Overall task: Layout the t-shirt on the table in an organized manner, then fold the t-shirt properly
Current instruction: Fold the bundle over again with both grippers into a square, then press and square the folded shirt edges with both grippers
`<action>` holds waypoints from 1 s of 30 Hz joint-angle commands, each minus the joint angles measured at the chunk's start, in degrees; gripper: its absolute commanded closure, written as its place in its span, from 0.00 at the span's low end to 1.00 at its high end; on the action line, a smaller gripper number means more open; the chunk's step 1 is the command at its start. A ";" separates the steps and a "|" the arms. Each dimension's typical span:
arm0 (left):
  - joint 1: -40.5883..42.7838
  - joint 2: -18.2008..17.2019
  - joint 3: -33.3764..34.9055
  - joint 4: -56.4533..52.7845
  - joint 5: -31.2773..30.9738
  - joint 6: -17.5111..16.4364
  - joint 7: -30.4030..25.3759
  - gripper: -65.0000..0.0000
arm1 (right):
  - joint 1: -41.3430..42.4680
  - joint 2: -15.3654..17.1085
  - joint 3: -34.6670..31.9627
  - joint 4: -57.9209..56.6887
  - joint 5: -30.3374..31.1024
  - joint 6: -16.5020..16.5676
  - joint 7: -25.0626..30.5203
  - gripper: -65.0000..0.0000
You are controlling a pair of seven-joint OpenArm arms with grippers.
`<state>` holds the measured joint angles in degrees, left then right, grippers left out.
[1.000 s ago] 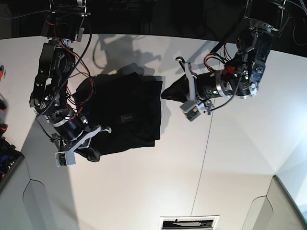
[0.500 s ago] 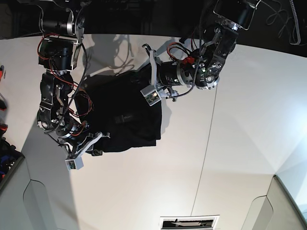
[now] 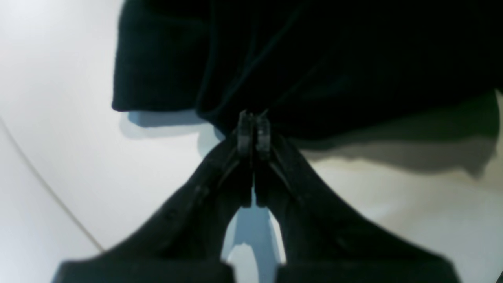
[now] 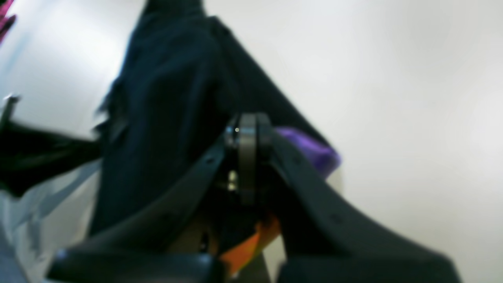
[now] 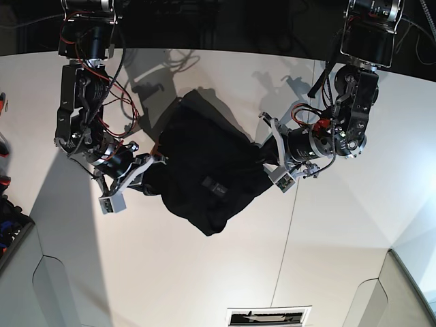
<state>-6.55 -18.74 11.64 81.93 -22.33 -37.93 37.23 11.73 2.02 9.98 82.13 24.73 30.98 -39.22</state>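
The black t-shirt point(image 5: 204, 160) hangs bunched and diagonal over the white table point(image 5: 204, 279), stretched between my two grippers, its small grey label point(image 5: 212, 185) facing up. My right gripper point(image 5: 151, 165), on the left of the base view, is shut on the shirt's edge. In the right wrist view that gripper point(image 4: 247, 127) pinches the t-shirt point(image 4: 165, 98) at the neckline, where purple trim point(image 4: 314, 151) and orange trim point(image 4: 243, 247) show. My left gripper point(image 5: 264, 158) is shut on the opposite edge. The left wrist view shows that gripper point(image 3: 253, 124) clamped on a fold of the t-shirt point(image 3: 314, 59).
A thin dark seam point(image 5: 291, 225) runs down the table right of the shirt. A slotted vent point(image 5: 269, 315) sits at the front edge. Red and blue items point(image 5: 4, 184) lie at the far left. Grey panels flank the front corners.
The left gripper has swung from the upper middle out to the right and lower, and the right gripper has lowered. The shirt has turned diagonal and is pulled taut between them.
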 commanded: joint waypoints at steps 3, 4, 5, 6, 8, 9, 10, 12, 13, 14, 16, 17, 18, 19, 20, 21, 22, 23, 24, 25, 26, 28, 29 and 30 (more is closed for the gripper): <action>-2.08 -0.15 -0.09 -0.04 -1.01 0.02 -1.29 1.00 | -2.62 -0.81 -0.66 5.14 4.46 0.79 -0.74 1.00; -2.45 -0.15 -0.09 -0.52 -1.01 0.02 -1.33 1.00 | -3.89 -1.29 -1.03 6.47 4.76 0.79 -1.01 1.00; -2.86 -0.15 -0.09 -1.09 -1.01 0.02 -1.46 1.00 | -5.11 -1.86 -1.53 7.67 4.94 0.76 -1.09 1.00; -3.28 -0.13 -0.09 -1.64 -1.01 0.02 -1.49 1.00 | -6.34 -2.36 -2.01 8.94 4.90 0.76 -1.11 1.00; -4.15 -0.15 -0.09 -2.32 -1.03 0.02 -1.49 1.00 | -8.55 -3.23 -3.08 11.02 4.87 0.76 -1.11 1.00; -4.59 -0.13 -0.09 -2.34 -1.03 0.02 -1.46 1.00 | -9.44 -3.58 -3.67 11.85 4.85 0.76 -1.14 1.00; -5.01 -0.15 -0.09 -2.34 -1.03 0.02 -1.46 1.00 | -10.14 -3.91 -4.24 12.59 4.85 0.74 -1.14 1.00; -5.97 -0.15 -0.09 -2.34 -1.01 0.02 -1.46 1.00 | -11.43 -4.35 -5.62 13.66 5.14 0.76 -1.14 1.00; -6.43 -0.17 -0.09 -2.34 -1.01 0.02 -1.46 1.00 | -11.98 -4.44 -6.38 13.97 5.31 0.76 -1.14 1.00; -6.80 -0.17 -0.09 -2.34 -1.01 0.02 -1.46 1.00 | -12.57 -4.66 -7.17 14.27 5.33 0.76 -1.11 1.00; -7.34 -0.20 -0.09 -2.34 -1.01 0.02 -1.42 1.00 | -13.66 -5.16 -8.66 14.99 5.27 0.76 -1.14 1.00; -7.54 -0.24 -0.09 -2.34 -1.01 0.02 -1.38 1.00 | -14.12 -5.46 -9.16 15.41 5.29 0.76 -1.11 1.00; -7.76 -0.37 -0.09 -2.34 -1.07 0.02 -1.31 1.00 | -14.32 -5.90 -9.33 16.02 5.27 0.76 -1.11 1.00; -7.93 -0.39 -0.09 -2.34 -1.11 0.04 -1.27 1.00 | -14.32 -6.23 -9.33 16.72 5.27 0.76 -1.14 1.00; -8.02 -0.59 -0.09 -2.34 -1.64 -0.02 -0.94 1.00 | -14.27 -6.51 -9.29 17.51 5.22 0.76 -1.09 1.00; -8.04 -1.03 -0.09 -2.34 -3.21 -0.28 -0.52 1.00 | -14.10 -6.54 -9.18 18.47 5.05 0.74 -1.03 1.00; -8.02 -1.60 -0.09 -2.23 -5.70 -0.50 -0.26 1.00 | -13.97 -6.49 -9.16 19.54 4.37 0.72 -0.87 1.00; -8.00 -2.25 -0.09 -1.86 -8.31 -1.14 -0.02 1.00 | -13.94 -6.51 -8.90 20.74 3.13 0.70 -0.72 1.00; -7.89 -2.86 -0.09 -1.51 -9.92 -1.68 0.35 1.00 | -13.99 -6.49 -8.59 21.92 1.97 0.46 -0.68 1.00; -7.85 -3.52 -0.09 -1.03 -10.71 -2.07 0.74 1.00 | -13.99 -6.49 -8.00 22.82 0.85 0.26 -0.70 1.00; -7.76 -4.17 -0.09 -0.68 -11.37 -2.07 1.44 1.00 | -13.99 -6.49 -7.15 23.47 -0.02 0.26 -0.63 1.00; -7.65 -5.70 -0.09 -0.11 -12.55 -2.07 2.67 1.00 | -13.97 -6.49 -4.72 24.22 -0.87 0.24 0.15 1.00; -7.65 -6.56 -0.09 -0.11 -13.46 -2.07 2.91 1.00 | -13.90 -6.49 -3.19 24.26 -1.22 0.24 0.98 1.00; -7.58 -7.41 -0.09 -0.11 -14.21 -2.07 2.89 1.00 | -13.70 -6.49 -1.55 24.22 -1.86 0.24 1.77 1.00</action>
<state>-12.86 -25.50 11.94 80.82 -35.66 -39.33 41.10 -2.96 -4.47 8.40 105.12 22.04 31.07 -39.22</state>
